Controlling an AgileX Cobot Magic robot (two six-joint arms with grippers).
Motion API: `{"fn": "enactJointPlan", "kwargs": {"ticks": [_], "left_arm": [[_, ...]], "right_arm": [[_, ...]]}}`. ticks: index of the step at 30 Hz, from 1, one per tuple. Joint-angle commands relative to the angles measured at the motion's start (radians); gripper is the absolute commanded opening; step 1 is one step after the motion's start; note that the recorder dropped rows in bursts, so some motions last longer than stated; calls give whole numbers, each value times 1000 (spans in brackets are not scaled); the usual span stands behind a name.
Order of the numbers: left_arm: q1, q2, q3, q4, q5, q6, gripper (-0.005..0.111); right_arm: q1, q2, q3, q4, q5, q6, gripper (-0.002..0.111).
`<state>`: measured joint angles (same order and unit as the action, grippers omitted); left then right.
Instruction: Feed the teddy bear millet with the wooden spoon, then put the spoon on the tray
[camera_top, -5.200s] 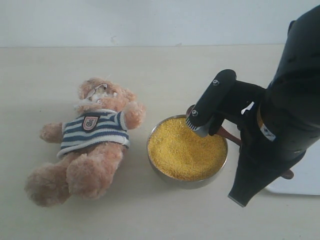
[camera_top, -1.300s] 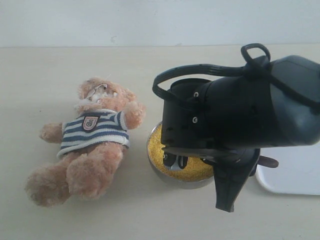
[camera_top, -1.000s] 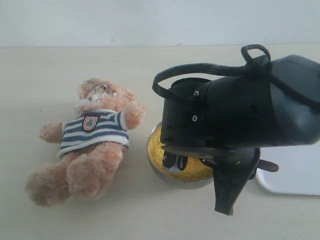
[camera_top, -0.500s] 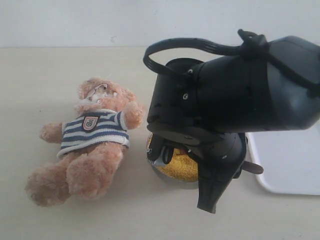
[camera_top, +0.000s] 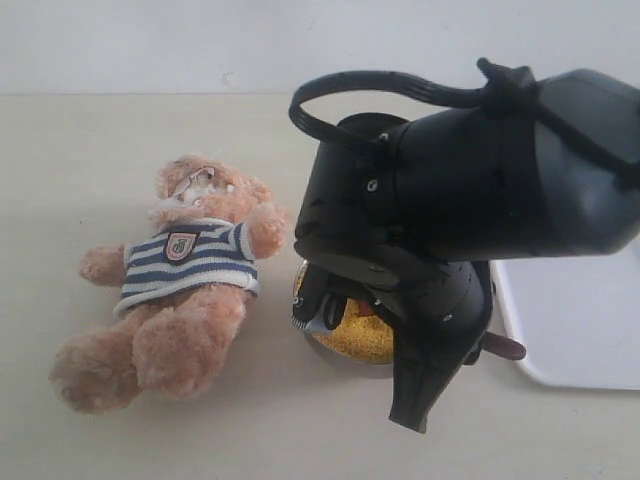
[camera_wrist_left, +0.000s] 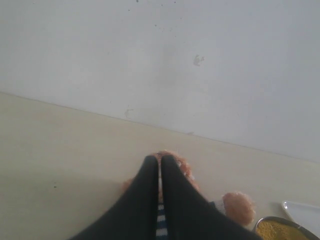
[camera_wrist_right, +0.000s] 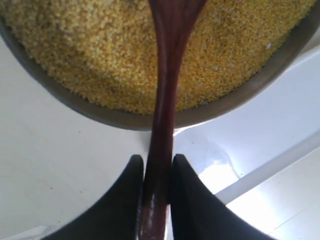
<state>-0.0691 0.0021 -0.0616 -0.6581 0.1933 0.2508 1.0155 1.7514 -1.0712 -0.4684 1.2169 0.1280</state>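
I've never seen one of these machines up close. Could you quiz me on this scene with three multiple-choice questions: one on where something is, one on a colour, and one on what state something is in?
1. From the outside camera, where does the teddy bear lie?
A. Right of the bowl
B. Left of the bowl
C. Inside the bowl

2. What colour are the grains in the bowl?
A. Golden yellow
B. Green
C. Black

3. What is the right tool doing?
A. Standing open, empty
B. Squeezing the bear
C. Shut on the spoon handle

Answers:
1. B, the bear lies left of the bowl.
2. A, the wrist picture shows yellow grains.
3. C, it clamps the dark handle from both sides.
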Motion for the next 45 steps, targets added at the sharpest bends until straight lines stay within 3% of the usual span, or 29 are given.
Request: {"fn": "enactJointPlan", "kwargs": {"ticks": [1,23,38,45], "left_arm": [[-5,-2,6,-12,-14,5,4],[-5,-2,6,-12,-14,5,4],[-5,-2,6,-64,-10,5,4],[-5,-2,6,-94,-12,5,4]], "right_arm": [[-58,-5,-5,48,4,14,-1],[-92,-45,-11,139,4,-26,-1],[-307,-54,-58,403,4,-180,-1],[-310,-97,-58,453,4,-215,-1]]}}
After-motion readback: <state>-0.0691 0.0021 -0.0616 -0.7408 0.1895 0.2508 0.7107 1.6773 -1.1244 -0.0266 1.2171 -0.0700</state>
